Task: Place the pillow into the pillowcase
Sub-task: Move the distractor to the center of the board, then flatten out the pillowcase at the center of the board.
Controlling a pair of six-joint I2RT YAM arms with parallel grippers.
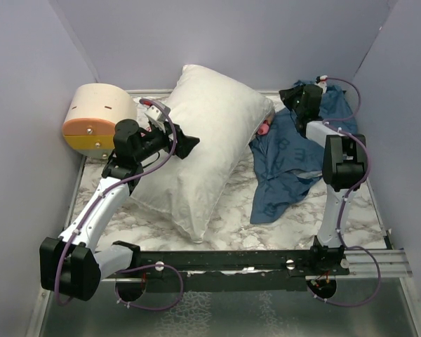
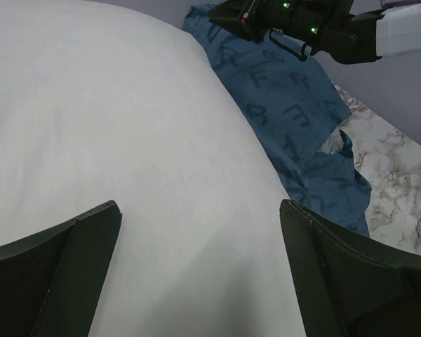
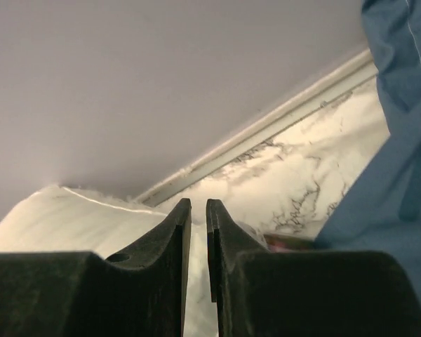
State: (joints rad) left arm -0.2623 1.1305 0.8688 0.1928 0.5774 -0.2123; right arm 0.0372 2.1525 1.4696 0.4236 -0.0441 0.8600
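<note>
Across the middle of the marble table [image 1: 266,217] lies the pillow [image 1: 196,151], plump and white. It is set on a slant, with one corner toward the back wall and the opposite one toward your arms' bases. Your left gripper [image 1: 188,145] hangs over the pillow's left flank, about midway along that long side, and it is released. In the left wrist view its two dark fingers [image 2: 63,274] stand wide apart at the bottom corners, and the pillow's white cloth fills the space between them and most of the view beyond. You cannot tell from these views whether the fingertips touch the fabric, but nothing is gripped.

Against the pillow's right edge the pillowcase [image 1: 288,168] lies crumpled on the table, blue with darker blue letters. It runs from the far right corner down toward the near side. A small pink object [image 1: 264,128] sits where pillow and pillowcase meet.

Your right gripper [image 1: 289,93] is over the far end of the pillowcase, pointing left toward the pillow. Its fingers [image 3: 161,246] are all but clenched, with only a thin slit between them and nothing caught in it. In the right wrist view the blue cloth lies off to the fingers' right, apart from the slit, and a corner of the pillow shows ahead to the left.

A cream-and-orange drum [image 1: 98,119] stands at the table's far left corner, just beside your left arm.
</note>
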